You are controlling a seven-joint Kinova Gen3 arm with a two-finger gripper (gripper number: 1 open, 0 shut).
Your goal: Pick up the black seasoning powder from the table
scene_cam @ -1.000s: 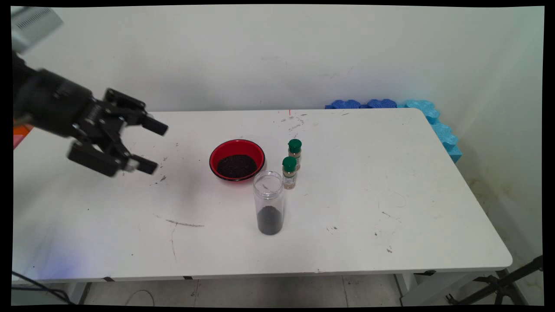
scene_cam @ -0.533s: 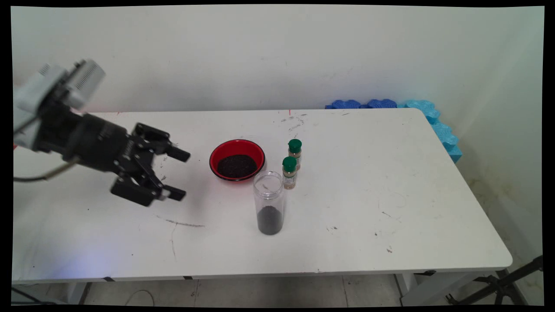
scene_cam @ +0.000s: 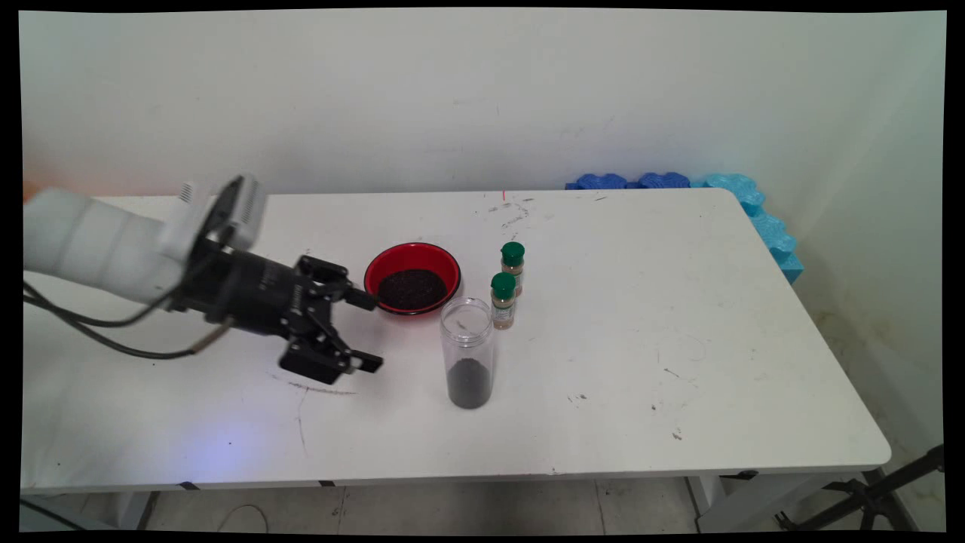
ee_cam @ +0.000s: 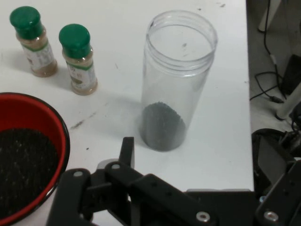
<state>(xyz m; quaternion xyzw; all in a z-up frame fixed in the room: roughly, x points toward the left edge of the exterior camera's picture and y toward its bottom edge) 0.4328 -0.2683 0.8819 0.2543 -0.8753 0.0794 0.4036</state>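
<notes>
My gripper (scene_cam: 369, 332) hangs open and empty well above the white table (scene_cam: 641, 339), pointing right. Its far finger tip sits by the near left rim of a red bowl (scene_cam: 411, 255) filled with dark granules. A clear, lidless jar (scene_cam: 467, 354) with dark granules at its bottom stands upright a short way right of the fingertips. In the hand view the jar (ee_cam: 176, 84) rises straight ahead between the spread fingers, one finger (ee_cam: 126, 150) low at its left, and the bowl (ee_cam: 51, 117) lies at the lower left. Two small green-capped spice bottles (scene_cam: 513, 268) (scene_cam: 503, 300) stand behind the jar.
Blue foam pieces (scene_cam: 754, 204) lie along the table's far right corner. A black tripod leg (scene_cam: 867, 498) stands on the floor at the lower right. Black cables (scene_cam: 98, 332) hang from the arm over the table's left part. In the hand view the table's edge (ee_cam: 248, 94) runs just right of the jar.
The gripper has swung from the far left to the right and lower, ending close to the bowl and jar. It stays open. Bowl, jar and bottles have not moved.
</notes>
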